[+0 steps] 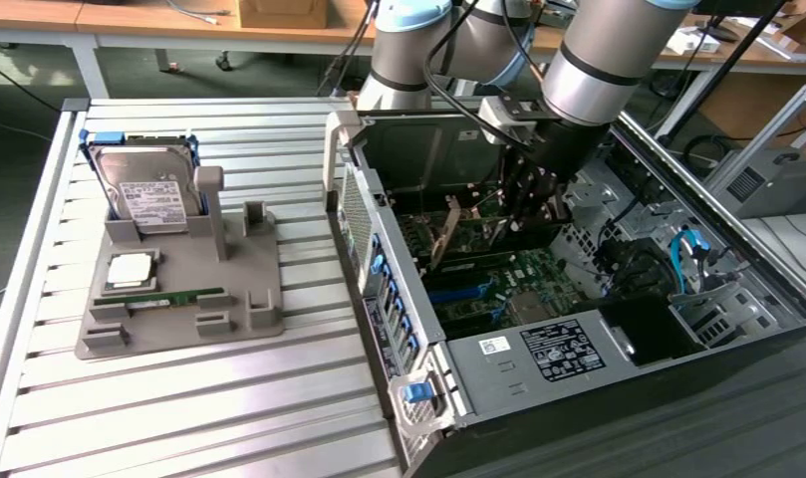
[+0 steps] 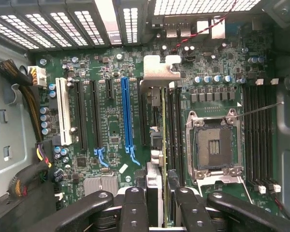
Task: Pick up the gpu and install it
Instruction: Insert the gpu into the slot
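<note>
We have the gpu pinched edge-on in our half-closed hand, inside the computer case, above the motherboard; seating it looks unfinished.

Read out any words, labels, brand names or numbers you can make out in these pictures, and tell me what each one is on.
None of it reads clearly.
Hard drive, white label: print too small to read.
Computer case, black sticker: too blurred to read.
Computer case, small white sticker: unreadable.
Motherboard: white markings too fine to read.
Processor on the grey holder: no legible marking.
</note>
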